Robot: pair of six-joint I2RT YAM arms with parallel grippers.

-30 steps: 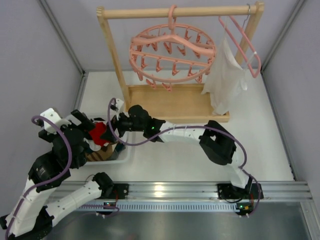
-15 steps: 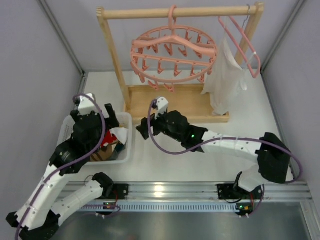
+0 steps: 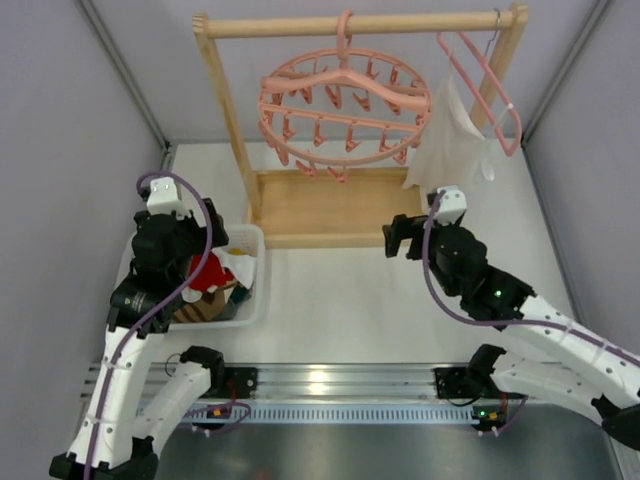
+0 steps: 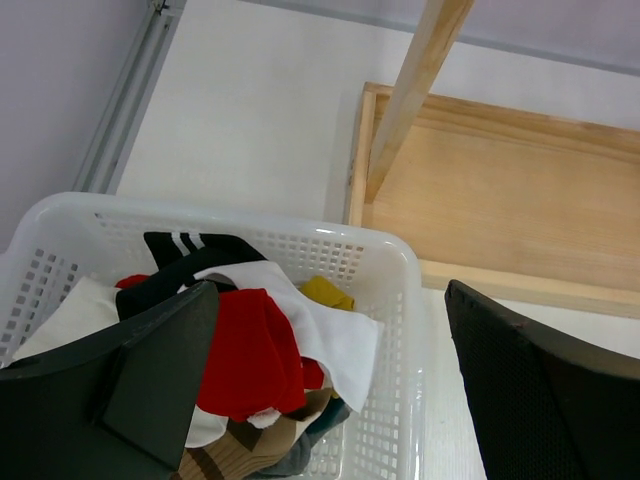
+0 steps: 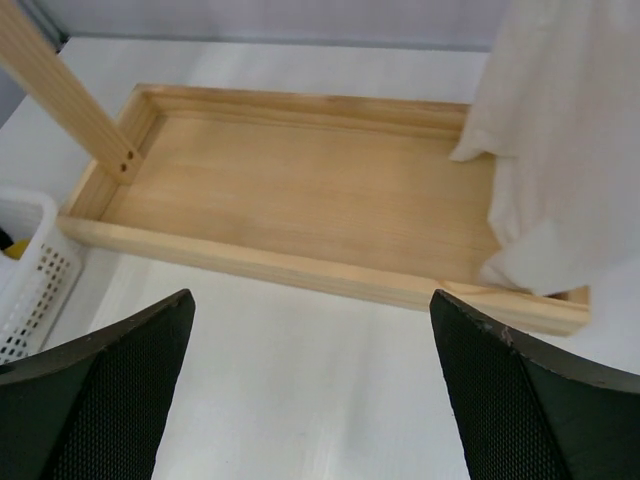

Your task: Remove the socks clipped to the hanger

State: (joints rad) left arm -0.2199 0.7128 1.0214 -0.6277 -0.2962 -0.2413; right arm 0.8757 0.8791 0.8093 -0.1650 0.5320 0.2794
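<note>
- The left gripper hangs over the white lattice basket with its jaws spread wide and nothing between them.
- Under it the socks lie heaped in the basket. A bright red one is on top and a black one with white stripes is at the far side. A white piece is draped across the middle, and a brown striped one is at the near edge.
- A small mustard-yellow piece peeks out against the basket's far wall.
- The right gripper is also wide apart and empty. It is held above the tabletop, just in front of the near lip of the wooden rack's base tray.
- The basket sits on the tabletop at the left, near the corner of that tray and the foot of the rack's left post.
- The hanger is well above and behind both grippers. It is a round salmon-pink ring with crossbars, hooked on the rack's top bar, with small clips dangling all around it.
- To the right on the same bar, a plain pink coat hanger carries a white garment.
- The garment's hem drops to the tray's right end, close to the right gripper and just beside the ring's right edge.
</note>
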